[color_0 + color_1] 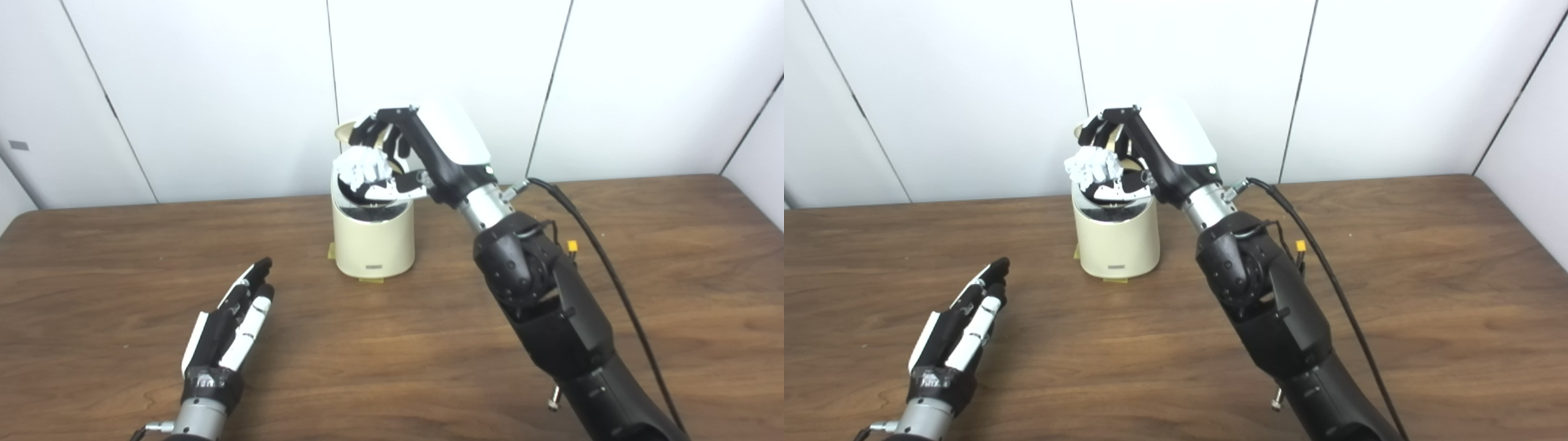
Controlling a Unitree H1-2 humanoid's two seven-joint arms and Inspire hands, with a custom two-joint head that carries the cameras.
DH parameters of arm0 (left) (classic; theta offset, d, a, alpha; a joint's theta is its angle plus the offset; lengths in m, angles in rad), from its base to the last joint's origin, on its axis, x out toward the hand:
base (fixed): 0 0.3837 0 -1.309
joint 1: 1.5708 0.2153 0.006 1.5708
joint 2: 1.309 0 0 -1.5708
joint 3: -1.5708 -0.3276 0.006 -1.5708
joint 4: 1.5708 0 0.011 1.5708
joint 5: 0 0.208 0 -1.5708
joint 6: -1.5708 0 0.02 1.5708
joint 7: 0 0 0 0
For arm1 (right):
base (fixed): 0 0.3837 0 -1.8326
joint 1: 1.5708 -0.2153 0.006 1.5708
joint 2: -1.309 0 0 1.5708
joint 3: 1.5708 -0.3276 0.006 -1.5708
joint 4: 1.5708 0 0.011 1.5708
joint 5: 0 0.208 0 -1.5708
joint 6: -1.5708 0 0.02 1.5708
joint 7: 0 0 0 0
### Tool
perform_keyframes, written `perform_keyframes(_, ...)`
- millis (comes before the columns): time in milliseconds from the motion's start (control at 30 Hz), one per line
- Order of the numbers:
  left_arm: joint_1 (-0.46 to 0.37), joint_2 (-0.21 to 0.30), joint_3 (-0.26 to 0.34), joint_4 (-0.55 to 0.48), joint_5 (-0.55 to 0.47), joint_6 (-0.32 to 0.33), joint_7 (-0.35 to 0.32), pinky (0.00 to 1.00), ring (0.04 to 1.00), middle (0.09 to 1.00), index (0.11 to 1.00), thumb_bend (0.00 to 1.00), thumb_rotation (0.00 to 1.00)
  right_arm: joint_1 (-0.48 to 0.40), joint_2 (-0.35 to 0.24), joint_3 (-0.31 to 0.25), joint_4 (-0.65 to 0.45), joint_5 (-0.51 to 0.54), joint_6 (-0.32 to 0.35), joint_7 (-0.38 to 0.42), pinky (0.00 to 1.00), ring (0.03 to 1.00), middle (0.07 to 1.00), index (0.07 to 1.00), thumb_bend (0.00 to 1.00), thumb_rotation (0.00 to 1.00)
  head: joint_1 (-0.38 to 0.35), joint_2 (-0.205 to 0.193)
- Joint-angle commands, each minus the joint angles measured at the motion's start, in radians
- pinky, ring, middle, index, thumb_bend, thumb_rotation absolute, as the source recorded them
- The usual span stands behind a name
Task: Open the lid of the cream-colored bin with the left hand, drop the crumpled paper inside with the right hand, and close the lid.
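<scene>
The cream-colored bin (373,242) stands on the table near the back wall with its lid (346,130) tipped up behind the opening. My right hand (404,153) is over the bin's mouth, shut on the crumpled white paper (361,168), which hangs just above the dark opening. The paper also shows in the right eye view (1090,164). My left hand (236,318) is open and empty above the table, to the front left of the bin and well apart from it.
The brown wooden table (122,257) runs to a white panelled wall at the back. My right arm (545,294) crosses the table's right middle, with a black cable (600,251) trailing beside it. Yellow tape marks (370,280) sit at the bin's base.
</scene>
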Motion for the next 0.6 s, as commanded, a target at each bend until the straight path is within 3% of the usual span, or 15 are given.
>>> perform_keyframes(0, -0.014, -0.004, -0.003, -0.015, 0.001, -0.036, 0.004, 1.00, 1.000, 0.967, 0.936, 0.47, 0.60, -0.058, 0.015, -0.008, 0.027, -0.004, -0.031, -0.044, 0.30, 0.393, 0.515, 0.523, 0.49, 0.00, 0.000, 0.000)
perform_keyframes(267, 0.002, -0.012, -0.003, -0.013, -0.003, -0.062, 0.005, 1.00, 0.991, 0.942, 0.928, 0.47, 0.59, -0.085, 0.048, -0.018, 0.198, -0.009, -0.042, -0.157, 0.29, 0.390, 0.509, 0.523, 0.49, 0.00, -0.005, 0.001)
perform_keyframes(567, 0.015, -0.021, 0.004, -0.058, -0.045, -0.020, 0.003, 0.98, 0.970, 0.955, 0.936, 0.49, 0.57, -0.087, 0.047, -0.012, 0.257, -0.014, -0.025, -0.197, 0.29, 0.392, 0.512, 0.531, 0.49, 0.00, -0.006, 0.008)
